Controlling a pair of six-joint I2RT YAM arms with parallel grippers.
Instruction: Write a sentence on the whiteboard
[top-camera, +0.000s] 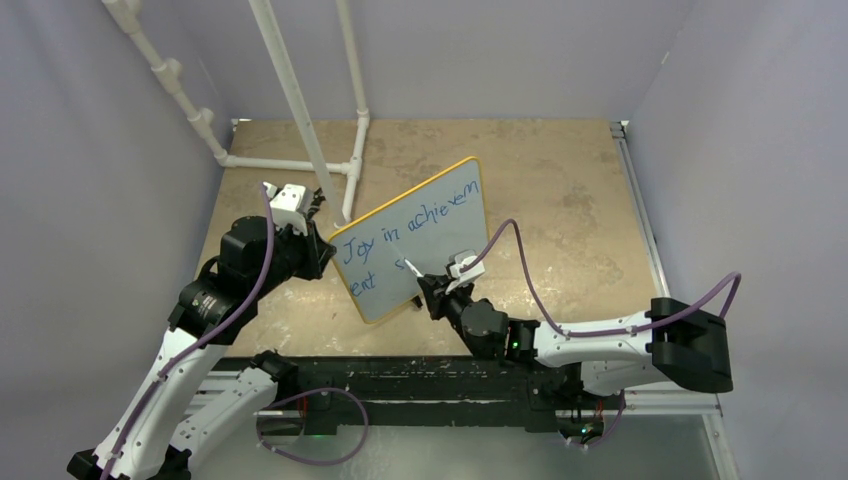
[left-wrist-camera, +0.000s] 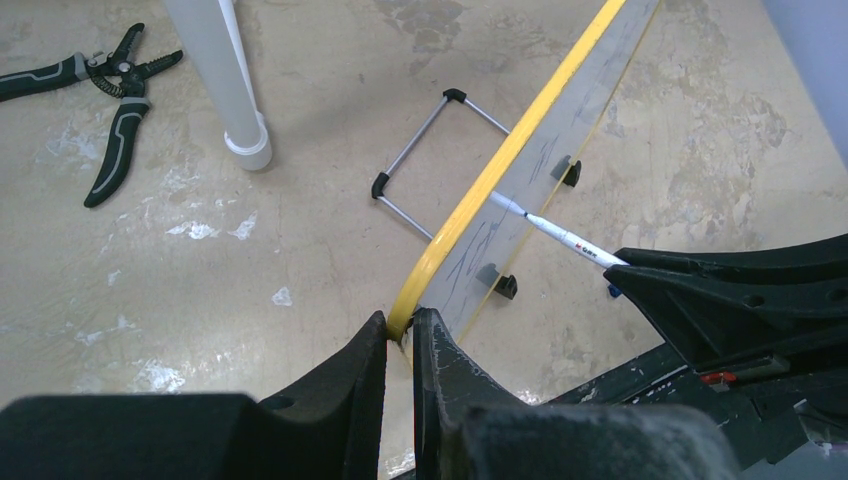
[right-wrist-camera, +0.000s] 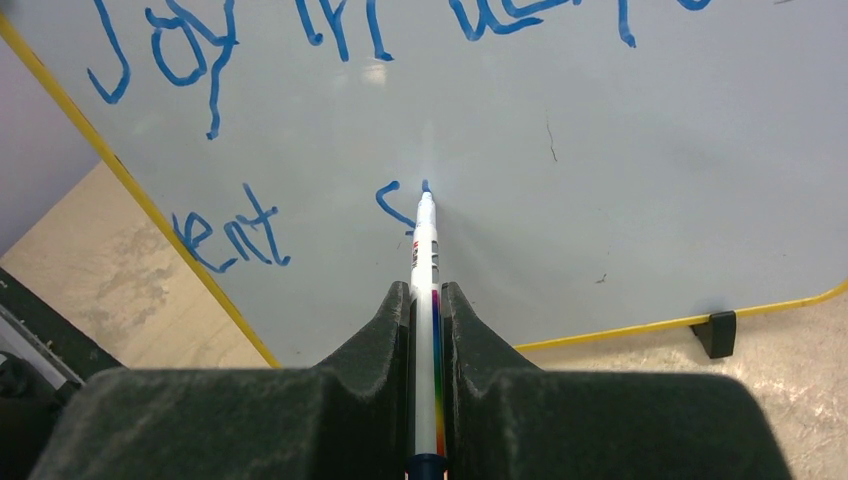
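Note:
The whiteboard (top-camera: 415, 235) stands tilted on the table, white with a yellow rim (left-wrist-camera: 520, 140). My left gripper (left-wrist-camera: 400, 325) is shut on its rim at the left corner (top-camera: 330, 240). Blue marker writing, the sentence (right-wrist-camera: 340, 25), reads "Joy in achievem" on the upper line and "ent" (right-wrist-camera: 232, 236) below, with a fresh "s" stroke (right-wrist-camera: 395, 205) beside it. My right gripper (right-wrist-camera: 427, 290) is shut on a white marker (right-wrist-camera: 425, 250), whose tip touches the board just right of that stroke. In the left wrist view the marker (left-wrist-camera: 560, 232) meets the board's face.
White plastic pipes (top-camera: 290, 95) rise behind the board, one post (left-wrist-camera: 225, 80) standing close to its back. Black-handled pliers (left-wrist-camera: 110, 110) lie on the table at the far left. A folding wire stand (left-wrist-camera: 425, 150) props the board from behind. Grey walls close in on both sides.

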